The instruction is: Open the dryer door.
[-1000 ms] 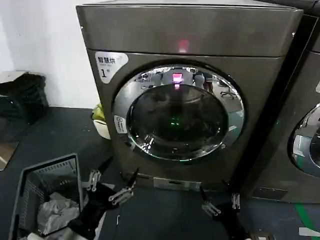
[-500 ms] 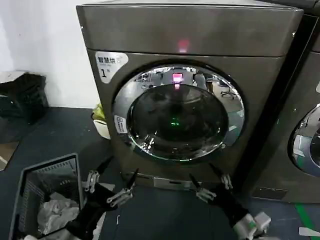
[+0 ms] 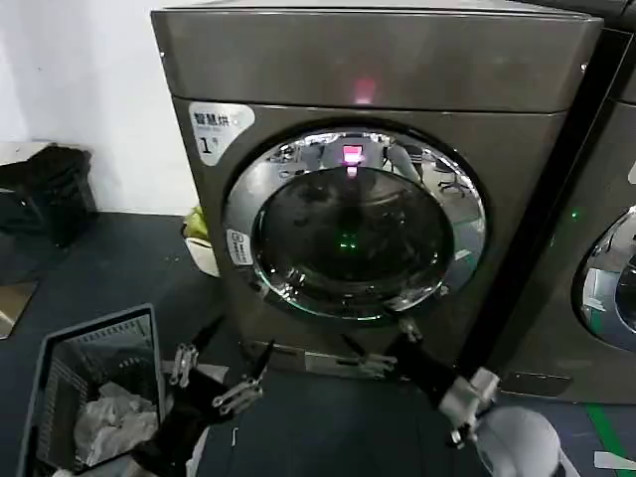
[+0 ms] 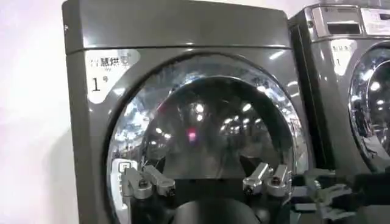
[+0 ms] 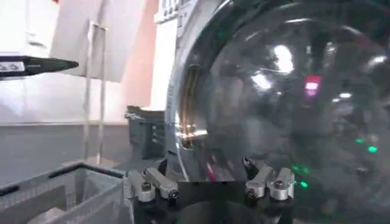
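While the dryer door sits closed on the dryer, the right tool hangs spread just below its chrome rim, the left tool spread lower; fingers could slip off the slick rim.

The dryer is bronze-grey with a white "1" sticker at 10 o'clock and a red light at 12. The dryer door has a shiny chrome rim around dark glass.

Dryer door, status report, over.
Right gripper open, empty, below dryer door. Left gripper open, low, idle. Door shut. Nothing in the way.
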### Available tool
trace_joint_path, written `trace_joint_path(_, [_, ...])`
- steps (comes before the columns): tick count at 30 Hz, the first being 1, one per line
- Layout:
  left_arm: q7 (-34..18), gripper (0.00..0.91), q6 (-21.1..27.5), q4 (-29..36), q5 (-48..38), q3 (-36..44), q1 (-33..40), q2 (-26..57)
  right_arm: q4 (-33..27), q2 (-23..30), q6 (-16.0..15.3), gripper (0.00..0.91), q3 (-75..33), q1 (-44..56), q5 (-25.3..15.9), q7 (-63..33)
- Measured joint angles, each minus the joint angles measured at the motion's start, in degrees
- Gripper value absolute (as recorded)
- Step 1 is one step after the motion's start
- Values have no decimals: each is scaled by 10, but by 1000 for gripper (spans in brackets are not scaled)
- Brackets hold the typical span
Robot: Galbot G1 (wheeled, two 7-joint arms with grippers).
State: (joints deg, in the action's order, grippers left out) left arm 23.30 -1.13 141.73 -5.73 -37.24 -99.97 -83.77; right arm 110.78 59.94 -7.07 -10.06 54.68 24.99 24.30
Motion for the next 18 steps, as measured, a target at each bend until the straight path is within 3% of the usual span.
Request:
trace_joint_path(10, [2,907,-3,12,0,-4,-18,-9,-86,27,-10,907,97,-118,37,10])
trace_joint_path(18, [3,907,-5,13,4,-3,-20,-12,-144,50,-24,907,147,-191,25,-6])
